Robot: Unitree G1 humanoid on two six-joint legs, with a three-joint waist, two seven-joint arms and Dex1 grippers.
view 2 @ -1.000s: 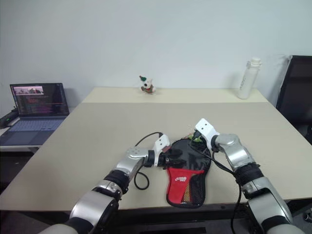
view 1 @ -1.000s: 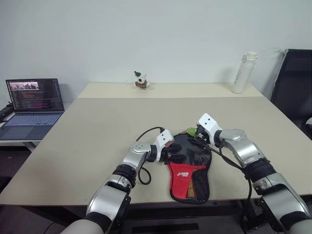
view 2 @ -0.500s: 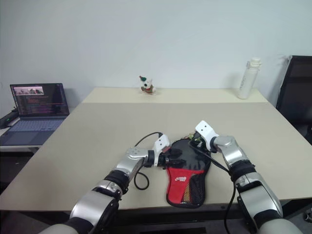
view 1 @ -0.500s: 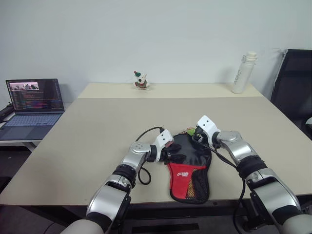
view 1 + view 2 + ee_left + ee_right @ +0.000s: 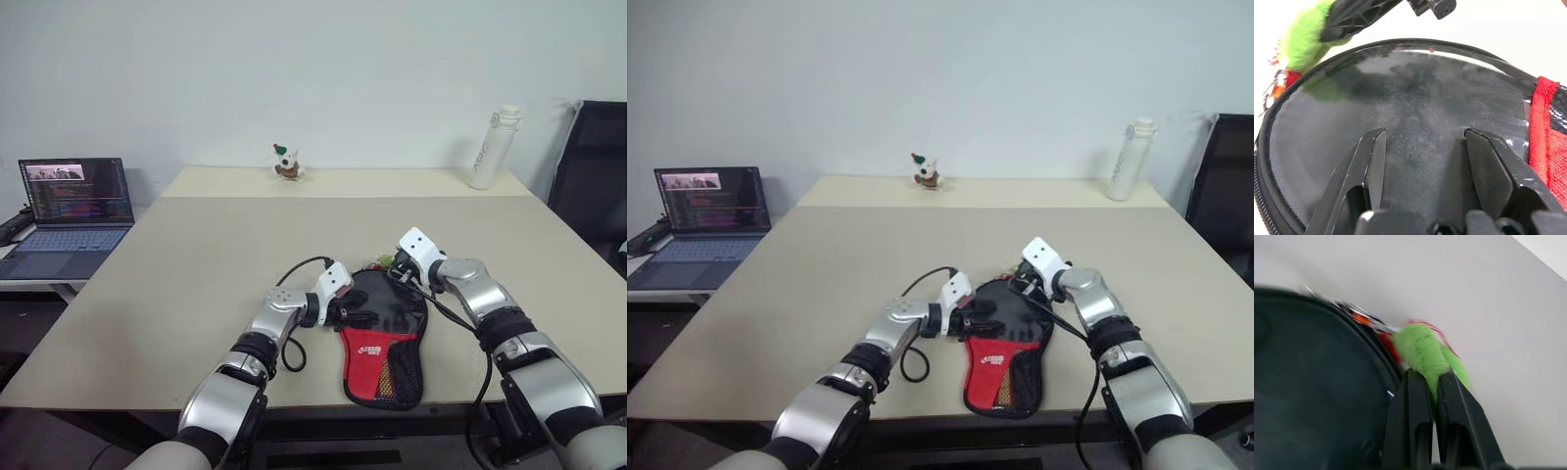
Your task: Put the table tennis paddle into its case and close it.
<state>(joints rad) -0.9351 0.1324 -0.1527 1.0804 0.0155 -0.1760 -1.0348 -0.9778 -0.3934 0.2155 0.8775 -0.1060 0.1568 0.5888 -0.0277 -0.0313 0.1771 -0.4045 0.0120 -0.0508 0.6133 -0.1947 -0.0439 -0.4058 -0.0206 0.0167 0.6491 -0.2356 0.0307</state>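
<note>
Case (image 5: pixel 385 333) lies flat on the beige tabletop (image 5: pixel 196 264) near the front edge, round black end away from the robot, red and mesh panel toward it. Small white logo on the red panel. Paddle itself can't be made out; whether it's inside the case, can't tell.

Left gripper (image 5: pixel 1425 147) sits on the round black face of the case from the left side, fingers (image 5: pixel 1374 161) spread apart, resting on the fabric, not pinching anything visible.

Right gripper (image 5: pixel 1432 382) is at the far right rim of the case, fingers clamped tight on the green ball (image 5: pixel 1427 352) of the zip pull. Ball sits just beside the case rim, next to the zipper track and a bit of red and orange trim. In the left wrist view the green ball (image 5: pixel 1303 36) shows at the case edge with the right gripper's black finger on it.

Background: laptop (image 5: pixel 69 211) open on a side desk at left, small toy figure (image 5: pixel 285 163) at the far tabletop edge, white bottle (image 5: pixel 490 147) at far right, black chair (image 5: pixel 593 166) beyond it.
</note>
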